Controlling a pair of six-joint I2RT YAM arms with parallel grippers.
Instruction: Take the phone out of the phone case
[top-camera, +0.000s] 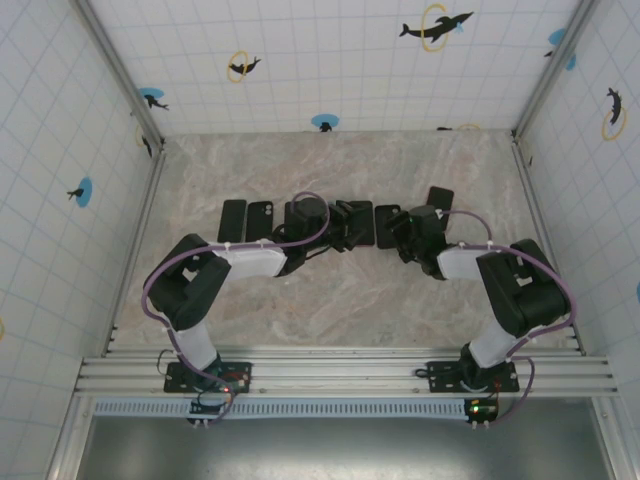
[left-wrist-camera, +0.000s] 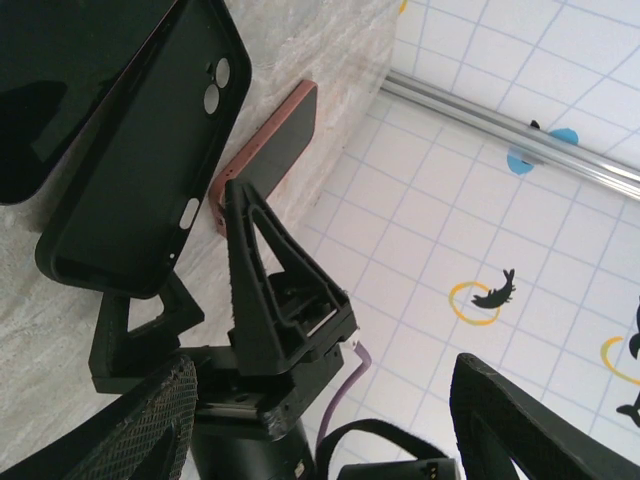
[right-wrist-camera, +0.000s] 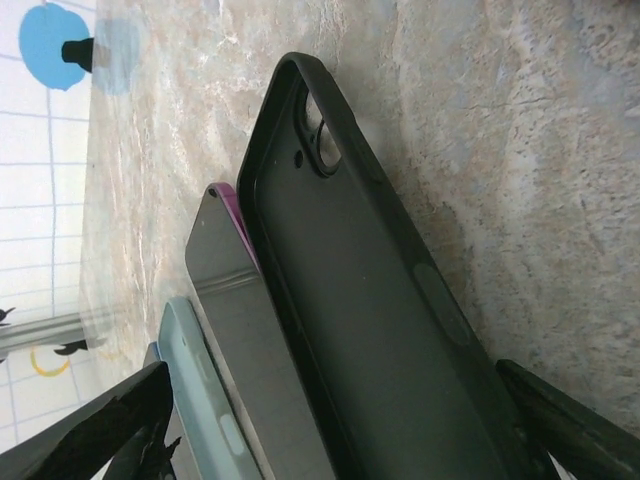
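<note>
Your R hand (right-wrist-camera: 330, 400) and L hand (left-wrist-camera: 315, 400) both gape apart; blk case (right-wrist-camera: 370, 300) lies empty on surface (right-wrist-camera: 520, 150), phone (right-wrist-camera: 235, 330) beside it.

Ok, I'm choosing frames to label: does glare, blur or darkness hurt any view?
Top external: even light, no hard shadows on the table. Left wrist: the black case is sharp, its inside nearly featureless. Right wrist: the phone screen throws grey glare; the dark case beside it loses detail.
</note>
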